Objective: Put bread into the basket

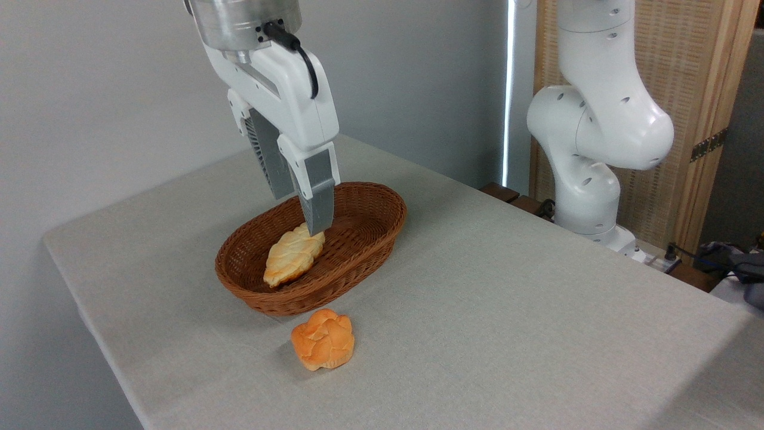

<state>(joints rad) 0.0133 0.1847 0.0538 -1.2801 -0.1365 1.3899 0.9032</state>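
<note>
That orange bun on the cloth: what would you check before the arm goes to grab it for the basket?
1. Orange bun on the table, nothing on top: ok.
2. Bun sits outside the basket, close to its rim: ok.
3. Basket has free room beside the pale loaf: ok.
4. Gripper clear of the loaf: cannot tell, fingertips overlap it.
5. Gripper open: cannot tell.

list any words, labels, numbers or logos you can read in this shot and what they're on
None: no readable text shows anywhere in this view.
The gripper and the white arm carry no visible label or logo.
The basket, the pale loaf inside it, the orange bun and the table are unmarked.
</note>
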